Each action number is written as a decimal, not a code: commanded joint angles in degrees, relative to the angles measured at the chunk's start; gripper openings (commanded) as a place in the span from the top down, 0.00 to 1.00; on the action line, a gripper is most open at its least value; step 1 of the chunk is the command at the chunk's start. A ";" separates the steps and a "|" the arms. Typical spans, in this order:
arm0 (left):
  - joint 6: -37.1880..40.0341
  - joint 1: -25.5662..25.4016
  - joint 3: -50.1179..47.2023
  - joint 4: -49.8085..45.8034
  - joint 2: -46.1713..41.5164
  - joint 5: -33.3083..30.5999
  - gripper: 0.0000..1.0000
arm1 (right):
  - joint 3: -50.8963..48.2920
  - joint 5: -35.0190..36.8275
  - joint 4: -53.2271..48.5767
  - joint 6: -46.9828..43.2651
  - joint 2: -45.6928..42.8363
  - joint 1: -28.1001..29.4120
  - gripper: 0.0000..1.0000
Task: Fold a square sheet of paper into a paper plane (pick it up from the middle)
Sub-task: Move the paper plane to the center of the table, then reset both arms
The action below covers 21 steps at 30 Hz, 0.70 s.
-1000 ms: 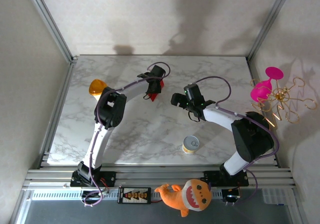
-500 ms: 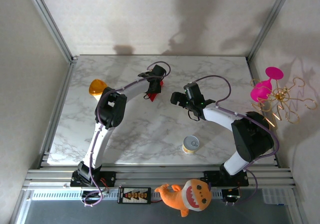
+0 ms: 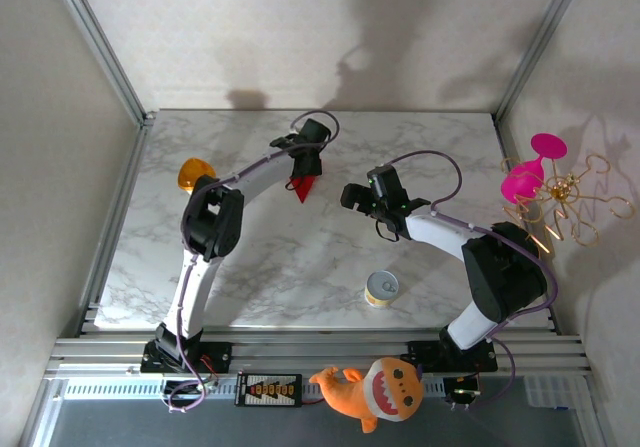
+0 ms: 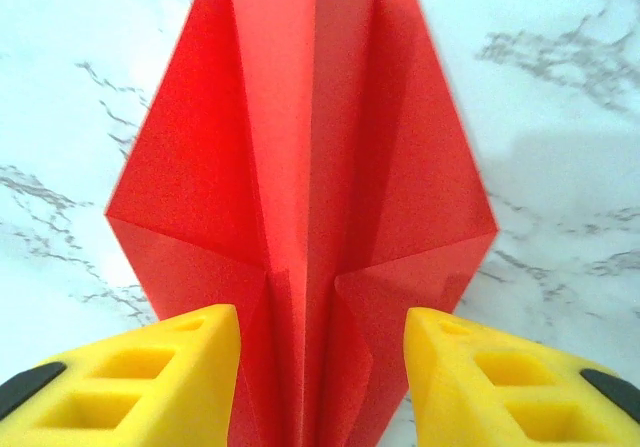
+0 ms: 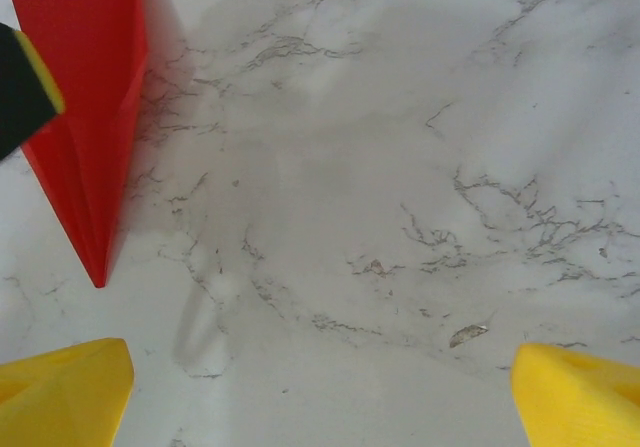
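Red paper plane (image 3: 304,189) flat on marble table (image 3: 250,267), toward 12 o'clock. Straddling its nose half: left gripper (image 4: 322,367), jaws parted (off the centre fold). At plane's 3 o'clock, right gripper (image 5: 320,387) spread wide; yellow tin (image 3: 381,288) at 5.

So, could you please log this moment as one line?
paper plane: folded | left gripper: open, straddling it | right gripper: open, empty

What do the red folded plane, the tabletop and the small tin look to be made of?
Paper plane: thin matte red paper, going by its sharp creases and layered flaps. Table: smooth white surface with grey veins; marble or a marble-look laminate, cannot tell which. Tin: probably metal, yellow wall with a shiny silvery top.
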 commanded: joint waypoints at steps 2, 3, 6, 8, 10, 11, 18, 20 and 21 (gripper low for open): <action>-1.51 -0.61 -1.37 -1.15 -7.30 -3.68 0.51 | 2.51 2.00 -1.26 -0.37 -1.54 -0.18 0.02; -1.78 -0.70 -2.29 -0.66 -8.76 -4.20 0.51 | 2.67 2.77 -1.48 -0.80 -2.14 -0.14 0.01; -2.82 -0.96 -8.13 2.77 -16.28 -6.24 0.47 | 2.86 5.81 -1.38 -3.42 -5.03 -0.16 0.01; -3.62 -1.07 -14.52 6.74 -23.16 -7.99 0.42 | 2.33 7.41 -0.62 -6.84 -7.53 -0.18 0.01; -4.08 -1.07 -21.79 11.18 -30.24 -10.06 0.36 | 1.91 10.22 -0.54 -9.15 -9.70 -0.18 0.01; -4.27 -1.07 -25.62 13.49 -33.93 -11.44 0.31 | 1.43 11.86 -0.24 -10.46 -10.86 -0.18 0.01; -2.81 -0.66 -55.59 31.40 -60.55 -22.98 0.01 | -4.43 28.20 4.77 -17.45 -16.58 -0.10 0.01; -3.04 -0.08 -64.04 35.34 -68.03 -28.26 0.01 | -7.98 32.81 9.19 -21.10 -17.86 -0.47 0.01; -3.14 0.13 -67.50 36.77 -70.95 -30.96 0.01 | -9.62 34.38 11.40 -23.05 -18.19 -0.67 0.01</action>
